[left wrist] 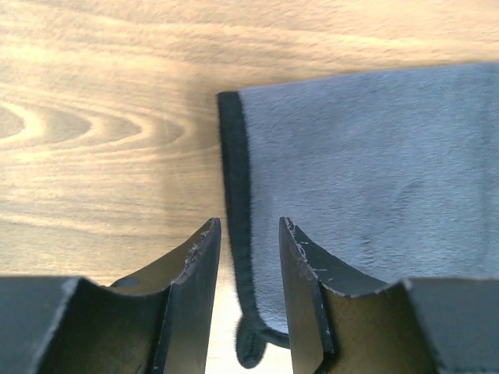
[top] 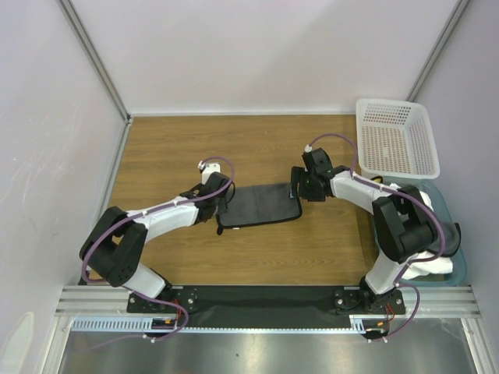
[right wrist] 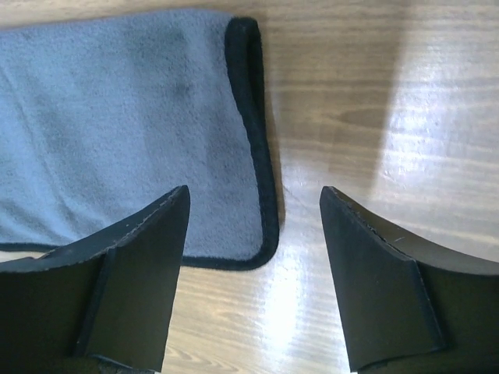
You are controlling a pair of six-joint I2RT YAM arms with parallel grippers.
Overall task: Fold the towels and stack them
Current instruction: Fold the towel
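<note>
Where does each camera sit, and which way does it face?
Top external: above, behind the bases, looking down at the table; left arm, right arm show.
Left wrist: looks down past the left pincer, astride the hem of the grey towel.
Right wrist: looks down past the open right pincer at the towel's other end.
All share the towel.

A dark grey towel (top: 261, 205) is folded in half on a wooden table (top: 257, 148), with its long sides running left to right and its edges bound in a darker hem. Beyond the towel and to its right, a white perforated basket (top: 395, 139) is set on the wood. To the towel's right and nearer, a blue tub (top: 460, 257) is seen at the table's edge.
</note>
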